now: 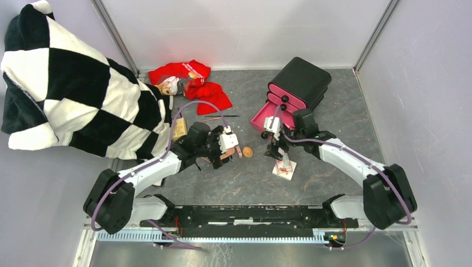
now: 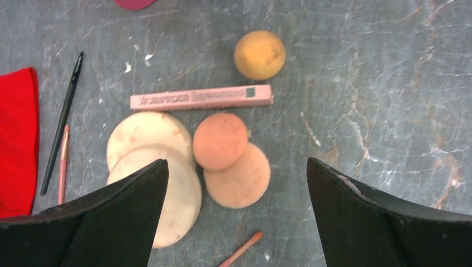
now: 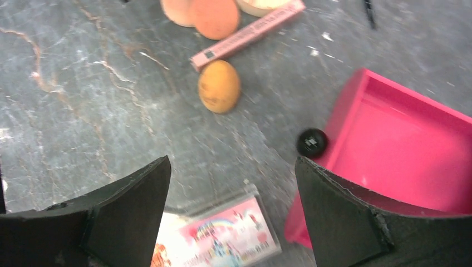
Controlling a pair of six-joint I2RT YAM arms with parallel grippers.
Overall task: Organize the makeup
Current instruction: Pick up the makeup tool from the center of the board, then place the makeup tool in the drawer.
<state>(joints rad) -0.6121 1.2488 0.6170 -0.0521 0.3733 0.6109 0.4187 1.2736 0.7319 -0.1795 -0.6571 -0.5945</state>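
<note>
A pink stick (image 2: 201,98) lies flat, with an egg-shaped orange sponge (image 2: 259,54) just beside it. On its other side two peach puffs (image 2: 220,140) overlap, next to two overlapping cream puffs (image 2: 147,136). A black pencil (image 2: 62,122) and a brown pencil (image 2: 63,164) lie side by side. A colourful packet (image 3: 222,236) lies apart.

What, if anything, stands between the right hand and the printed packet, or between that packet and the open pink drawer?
Nothing visible does. The right hand hangs open directly above the packet, with no object between them. The pink drawer lies open beside the packet, and the part of its floor in view is bare.
</note>
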